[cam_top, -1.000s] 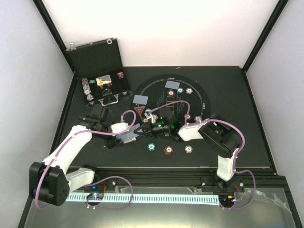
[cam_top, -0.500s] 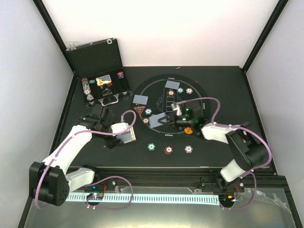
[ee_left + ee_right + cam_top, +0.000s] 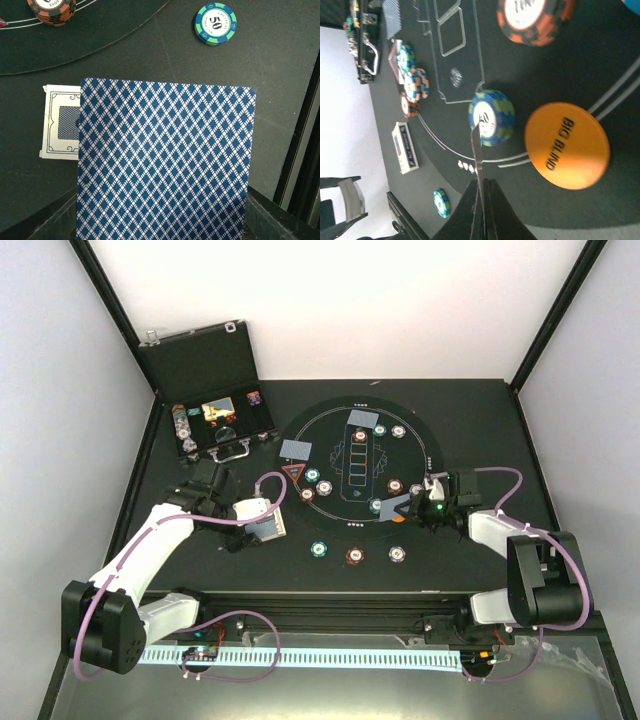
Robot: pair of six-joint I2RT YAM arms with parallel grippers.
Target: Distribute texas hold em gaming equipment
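My left gripper (image 3: pixel 262 520) is shut on playing cards with blue diamond backs (image 3: pixel 165 160), held low over the table left of the mat; the cards hide its fingers. A white card box (image 3: pixel 59 122) lies just beneath. My right gripper (image 3: pixel 418 507) is shut on a single card (image 3: pixel 397 508), seen edge-on in the right wrist view (image 3: pixel 476 145), above the mat's right part. Below it lie a blue-green chip (image 3: pixel 491 117) and the orange "BIG BLIND" disc (image 3: pixel 567 145). Two cards (image 3: pixel 297 449) (image 3: pixel 365 418) lie face down on the mat. The red triangle marker (image 3: pixel 293 473) sits at the mat's left.
The round black mat (image 3: pixel 420 440) carries several chips around its rim. Three chips (image 3: pixel 319 549) (image 3: pixel 353 555) (image 3: pixel 397 553) lie along its near edge. The open black case (image 3: pixel 215 420) with more chips stands at the back left.
My right gripper has carried the single card from beside my left gripper rightward across the mat to its right side. My left arm has not moved.
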